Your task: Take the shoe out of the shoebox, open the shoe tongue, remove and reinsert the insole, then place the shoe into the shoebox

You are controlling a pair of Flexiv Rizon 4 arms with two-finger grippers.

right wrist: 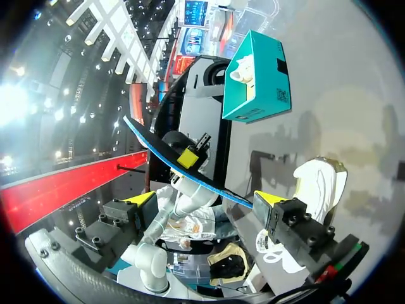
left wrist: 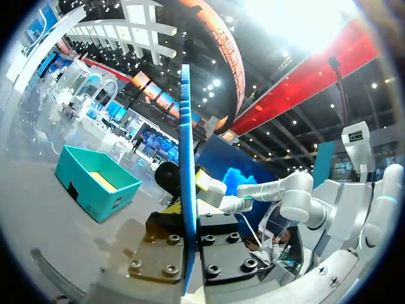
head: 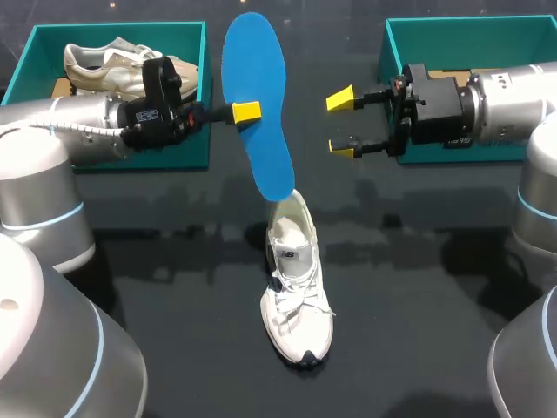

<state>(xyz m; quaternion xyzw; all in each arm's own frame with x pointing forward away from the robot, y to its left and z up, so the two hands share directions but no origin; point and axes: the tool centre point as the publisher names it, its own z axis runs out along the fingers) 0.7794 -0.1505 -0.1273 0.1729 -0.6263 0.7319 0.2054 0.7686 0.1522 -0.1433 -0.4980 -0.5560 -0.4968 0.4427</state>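
— Grey links of my left arm (head: 52, 348) and right arm (head: 531, 366) are filling the near corners. Where is the shoe sitting?
— White lace-up sneaker (head: 296, 287) is standing upright on the dark table (head: 157, 322), toe toward the camera, outside both boxes.
— And the insole?
— Left gripper (head: 244, 113) is clenching the flat blue foam insole (head: 252, 61) mid-length, holding it raised. Its lower tip is hanging right at the sneaker's heel opening.
— Right gripper?
— Right gripper (head: 341, 124) is hovering just beside the insole, fingers spread, grasping nothing.
— The boxes?
— Left teal shoebox (head: 187, 150) is holding a beige sneaker (head: 104, 70); right teal shoebox (head: 409, 35) is sitting under my right arm.
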